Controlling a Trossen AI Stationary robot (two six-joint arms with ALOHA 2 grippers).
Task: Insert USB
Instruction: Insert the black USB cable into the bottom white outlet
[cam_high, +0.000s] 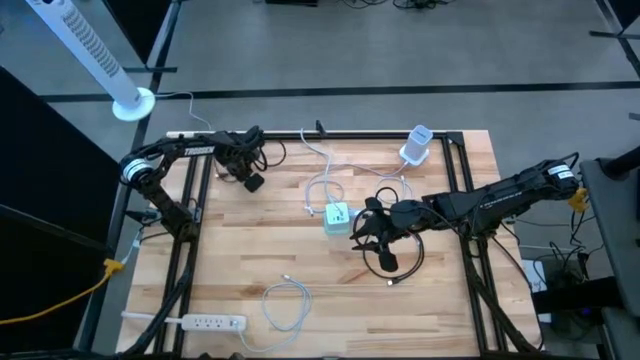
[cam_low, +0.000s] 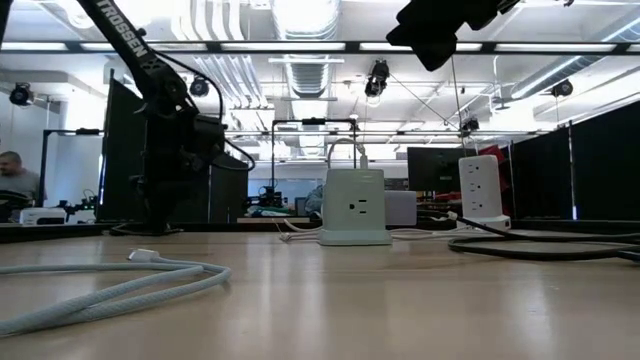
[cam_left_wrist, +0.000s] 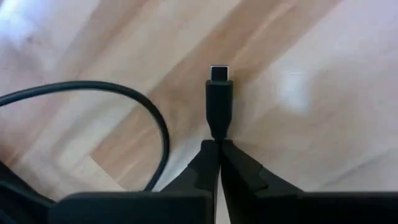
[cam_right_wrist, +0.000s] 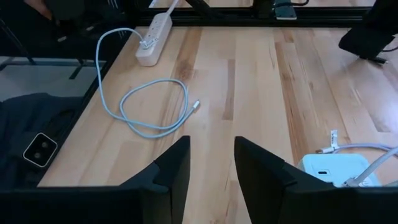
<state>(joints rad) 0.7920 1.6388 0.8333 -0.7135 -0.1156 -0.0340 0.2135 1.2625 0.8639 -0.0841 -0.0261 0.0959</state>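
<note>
Grey floor (cam_high: 400, 60) (bright ceiling lights (cam_low: 300, 15))

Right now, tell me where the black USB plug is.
The black USB plug is pinched in the left gripper, tip pointing away over the wooden table; in the high view that gripper sits at the table's back left, away from the white charger block.
</note>
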